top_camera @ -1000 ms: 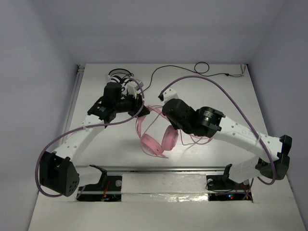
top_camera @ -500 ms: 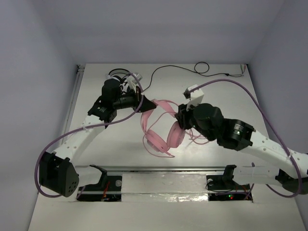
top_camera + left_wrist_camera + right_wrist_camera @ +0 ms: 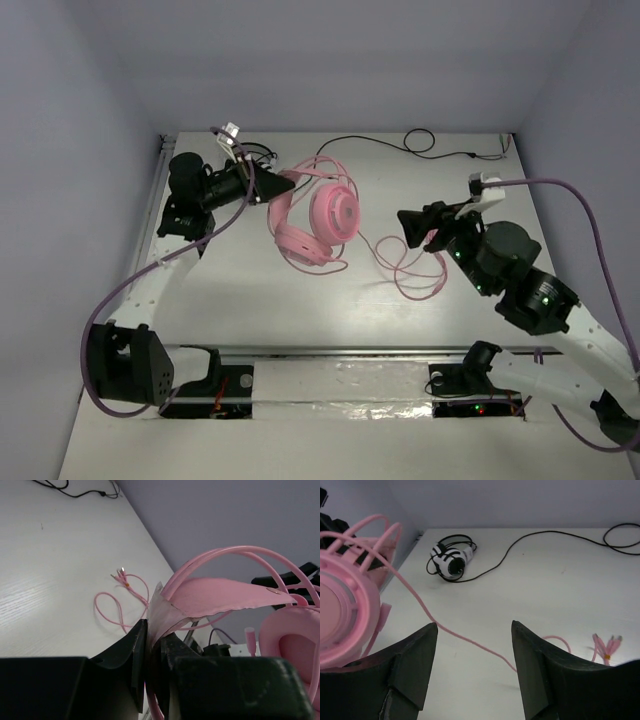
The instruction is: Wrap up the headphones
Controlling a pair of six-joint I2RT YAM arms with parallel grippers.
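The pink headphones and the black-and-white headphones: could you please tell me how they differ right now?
The pink headphones are held up above the table, their headband clamped in the left gripper; the black-and-white headphones lie on the table with no gripper on them. The pink headphones trail a pink cable, the black-and-white headphones a black cable. Shared: both cables lie loose on the table, not wrapped.

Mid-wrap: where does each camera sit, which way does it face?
Top external: above, behind the bases, facing down at the table; shows both arms, left tool shut on the headphones, right tool open.
Left wrist: along its shut fingers, past the headband, toward the table's right.
Right wrist: between its open fingers, far-left, at the black-and-white headphones.
Both wrist views share the cable plugs.
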